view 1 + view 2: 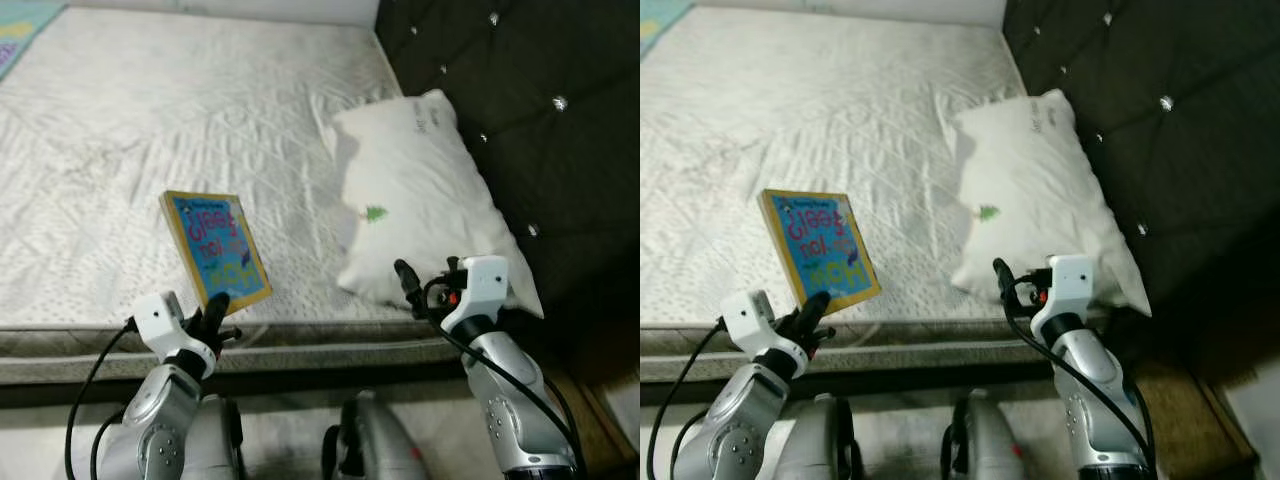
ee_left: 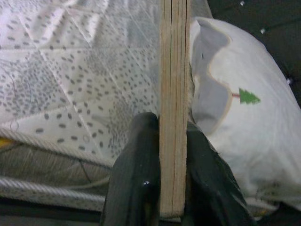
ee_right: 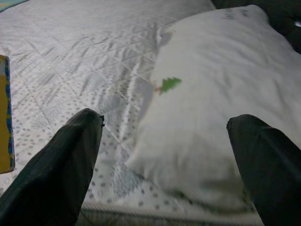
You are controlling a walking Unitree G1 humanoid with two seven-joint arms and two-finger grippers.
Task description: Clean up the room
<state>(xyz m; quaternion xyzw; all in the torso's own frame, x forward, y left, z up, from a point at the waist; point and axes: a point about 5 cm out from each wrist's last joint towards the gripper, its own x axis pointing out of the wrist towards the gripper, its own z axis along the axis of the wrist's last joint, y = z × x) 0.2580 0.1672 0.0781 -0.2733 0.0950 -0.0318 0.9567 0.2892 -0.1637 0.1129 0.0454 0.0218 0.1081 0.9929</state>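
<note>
You are looking down at a white quilted mattress (image 1: 150, 120) with a dark tufted headboard (image 1: 540, 110) along its right side. Your left gripper (image 1: 213, 312) sits at about 7 o'clock in the head view, at the near edge of the bed, and its two black fingers (image 2: 136, 179) are pinched on the lower edge of a children's board book (image 1: 215, 248). The book has a yellow border and a blue cover with pink and green lettering; it stands tilted up off the mattress, cover facing you. In the left wrist view you see its stacked page edges clamped between both fingers.

Your right gripper (image 3: 164, 155) is at about 5 o'clock, held just in front of the near end of a white pillow (image 1: 420, 190), with its fingers (image 3: 66, 160) spread wide and nothing between them. The pillow lies at 2 o'clock from the book, along the headboard, and carries a small green tree mark (image 1: 376, 214). At 11 o'clock, a corner of a coloured mat (image 1: 20, 30) lies on the far edge of the mattress.
</note>
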